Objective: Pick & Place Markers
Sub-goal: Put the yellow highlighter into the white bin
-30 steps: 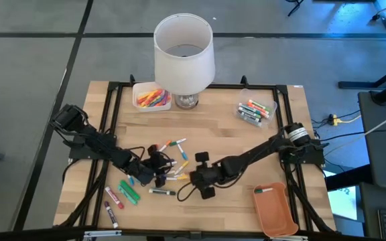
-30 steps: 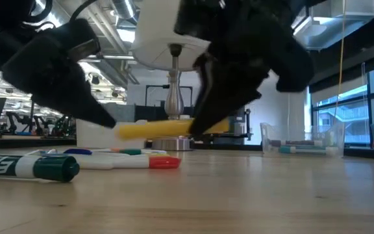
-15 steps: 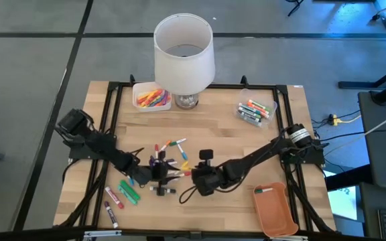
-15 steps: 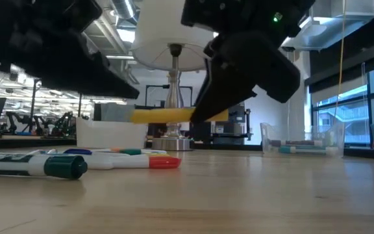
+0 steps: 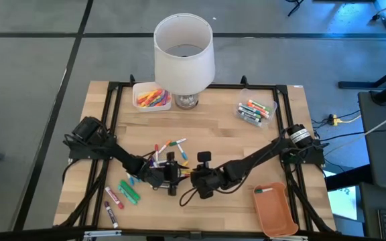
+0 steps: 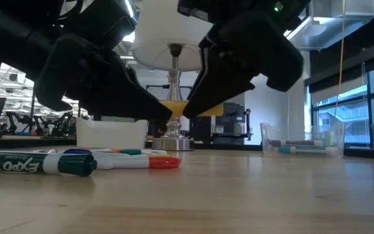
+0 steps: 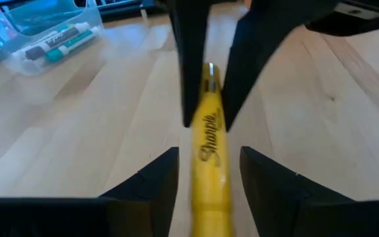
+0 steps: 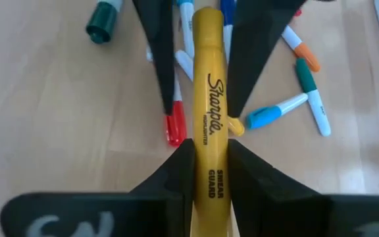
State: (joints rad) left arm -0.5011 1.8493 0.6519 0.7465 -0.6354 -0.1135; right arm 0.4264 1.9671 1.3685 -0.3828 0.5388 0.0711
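- Wooden slats of the table (image 5: 200,124) take up the lower middle of the high view, with a white lamp (image 5: 183,53) at 12 o'clock, clear bins at 11 and 1, and an orange tray (image 5: 275,209) at 5.
- Your right gripper (image 8: 204,172) is clamped on the yellow highlighter (image 8: 208,118), held level above the boards near 6 o'clock.
- Your left gripper (image 7: 210,168) faces it nose to nose, its fingers straddling the highlighter's free end with gaps either side, so it looks apart rather than gripping, though the low view is too crowded to be sure.
- Risk: if you release the right grip before the left bites, the highlighter drops onto the loose markers (image 5: 169,150) below and rolls.
- Risk: both grippers are nearly touching; a misaligned push could knock fingers together or twist the highlighter out.
- It is a fat, glossy barrel printed "Sharpie", slick enough to slip.
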